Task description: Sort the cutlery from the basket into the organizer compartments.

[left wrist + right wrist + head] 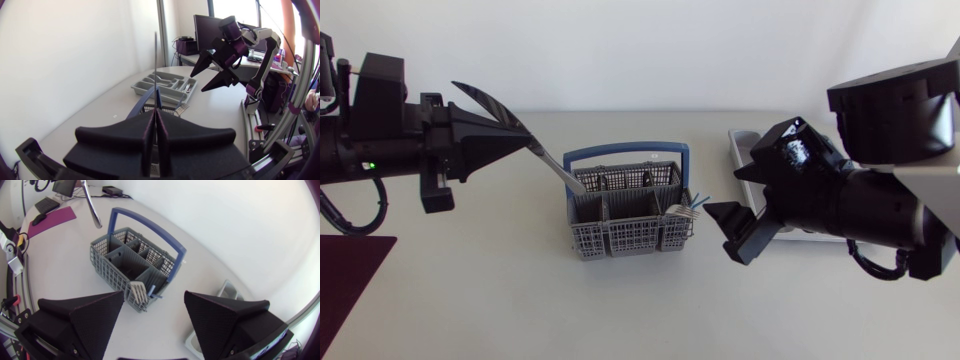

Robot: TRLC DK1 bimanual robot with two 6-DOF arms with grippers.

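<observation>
Head view: the left gripper is clamped on a knife held aslant above the basket; forks remain in its right compartment; the organizer lies beyond, partly behind the right arm. The knife should probably clear the blue handle before travelling across.

Left wrist view: the knife shows edge-on between closed fingers; a firm, centred grip matters; the organizer sits ahead, the right gripper near the path.

Right wrist view: the right gripper is spread wide, holding nothing, beside the basket; it had best give way.
</observation>
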